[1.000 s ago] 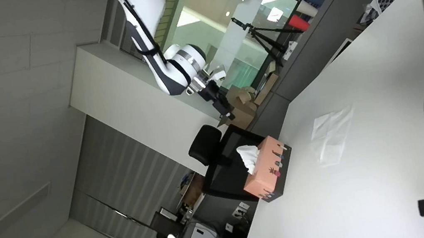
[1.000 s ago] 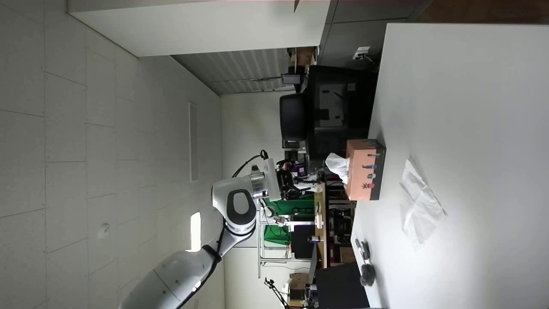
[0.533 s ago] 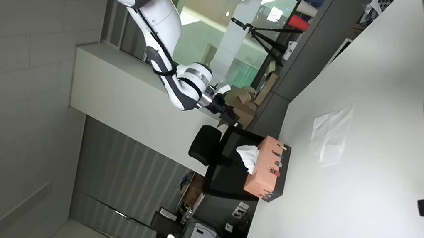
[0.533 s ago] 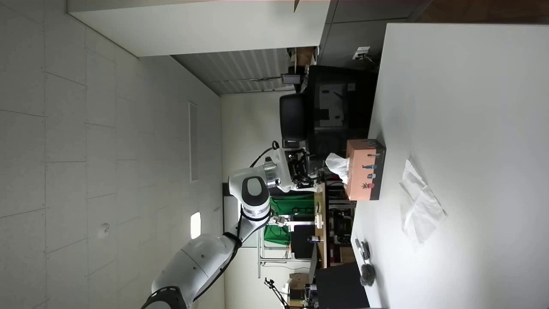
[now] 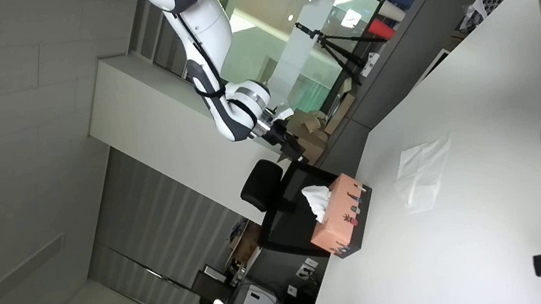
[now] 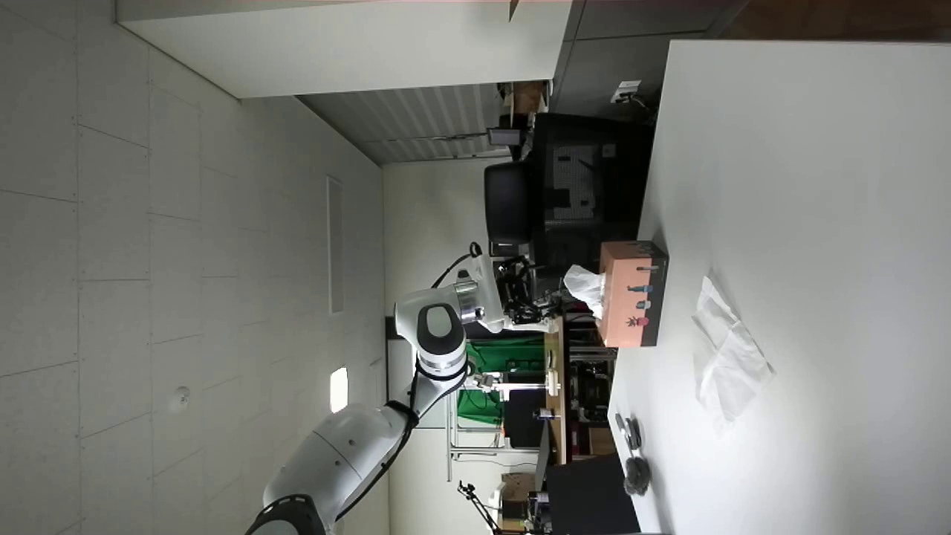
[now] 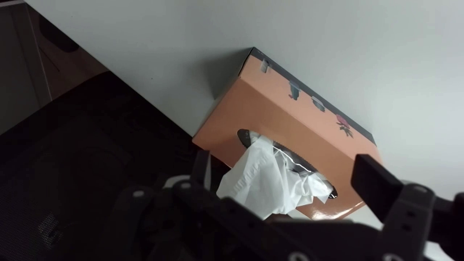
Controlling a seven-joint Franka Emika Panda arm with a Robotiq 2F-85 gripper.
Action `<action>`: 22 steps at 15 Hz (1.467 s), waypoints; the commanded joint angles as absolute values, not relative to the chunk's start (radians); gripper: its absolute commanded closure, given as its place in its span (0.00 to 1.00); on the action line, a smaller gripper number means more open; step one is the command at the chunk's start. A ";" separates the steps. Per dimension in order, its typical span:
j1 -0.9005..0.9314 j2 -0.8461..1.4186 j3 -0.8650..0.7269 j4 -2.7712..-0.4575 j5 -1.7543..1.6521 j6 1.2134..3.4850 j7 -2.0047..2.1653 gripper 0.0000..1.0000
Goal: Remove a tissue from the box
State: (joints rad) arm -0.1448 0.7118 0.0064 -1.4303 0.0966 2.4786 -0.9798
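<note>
Robot arm (image 6: 356, 446) extends from the left in an exterior view, ending in a gripper (image 7: 281, 165) whose fingers (image 7: 375, 186) stand wide apart in the wrist view. Near it on the right, but apart, a white tissue (image 6: 585, 287) pokes out of an orange tissue box (image 6: 622, 297) at the edge of the white table (image 6: 817, 186). Farther right, a creased loose sheet (image 6: 732, 364) lies spread on that table.
</note>
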 commanded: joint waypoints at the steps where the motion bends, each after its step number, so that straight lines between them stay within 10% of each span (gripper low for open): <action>1: -0.167 0.712 0.036 -1.429 0.067 2.477 -0.963 0.00; 22: -0.162 1.193 0.160 -0.787 0.008 2.468 -1.335 0.00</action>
State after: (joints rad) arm -0.1691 1.0735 0.1360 -0.9795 0.0173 2.4855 -1.2803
